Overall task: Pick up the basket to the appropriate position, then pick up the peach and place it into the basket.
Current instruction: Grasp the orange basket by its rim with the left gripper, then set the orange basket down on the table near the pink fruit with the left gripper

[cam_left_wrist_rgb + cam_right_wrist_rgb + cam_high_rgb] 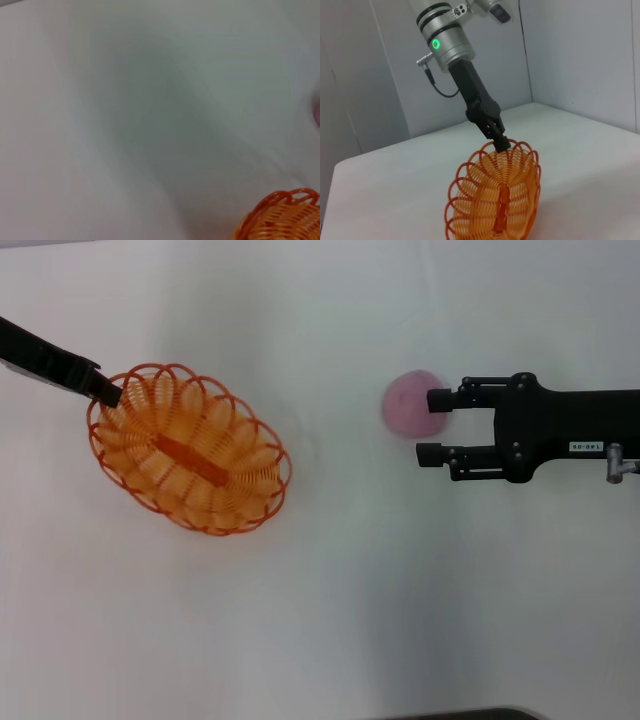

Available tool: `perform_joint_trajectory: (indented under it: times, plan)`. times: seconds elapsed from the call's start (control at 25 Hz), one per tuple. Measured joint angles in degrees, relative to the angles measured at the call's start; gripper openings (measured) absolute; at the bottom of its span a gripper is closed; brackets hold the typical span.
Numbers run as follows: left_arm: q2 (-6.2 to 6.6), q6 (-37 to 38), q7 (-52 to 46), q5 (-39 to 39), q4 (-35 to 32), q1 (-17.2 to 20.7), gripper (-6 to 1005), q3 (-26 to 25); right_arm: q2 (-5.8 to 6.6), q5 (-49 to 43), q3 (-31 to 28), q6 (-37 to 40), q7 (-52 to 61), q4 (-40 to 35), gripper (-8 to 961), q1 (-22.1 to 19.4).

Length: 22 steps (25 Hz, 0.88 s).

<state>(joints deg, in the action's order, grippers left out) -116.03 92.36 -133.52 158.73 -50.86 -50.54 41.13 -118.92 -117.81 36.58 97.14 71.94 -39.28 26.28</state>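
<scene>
Basket (190,450) on white table (330,620), rim pinched by left end effector (108,394); right end effector (432,427) spread beside peach (412,405).

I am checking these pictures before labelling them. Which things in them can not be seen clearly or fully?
- Left gripper, head view: whether its tips clamp the basket rim is too small to tell; the right wrist view shows them only at the rim.
- Peach, head view: its right side is hidden behind the open right gripper.
- Left wrist view: the basket is cut off by the corner; the peach is only a sliver at the edge.
</scene>
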Motion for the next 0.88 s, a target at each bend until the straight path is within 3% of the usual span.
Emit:
perform_joint_trajectory:
  times: [0.4,0.88]
  plan:
    - [0.03,0.50,-4.87,-1.35,-0.20,0.26,42,-6.62,0.17,0.09,-0.58,-0.14,-0.40,0.00,710,0.03]
    - [-1.52,-6.64,-12.28,-8.97,0.11,6.17,42,-8.63,-0.22,0.22,-1.52,-0.46,-0.91,-0.23,707,0.42]
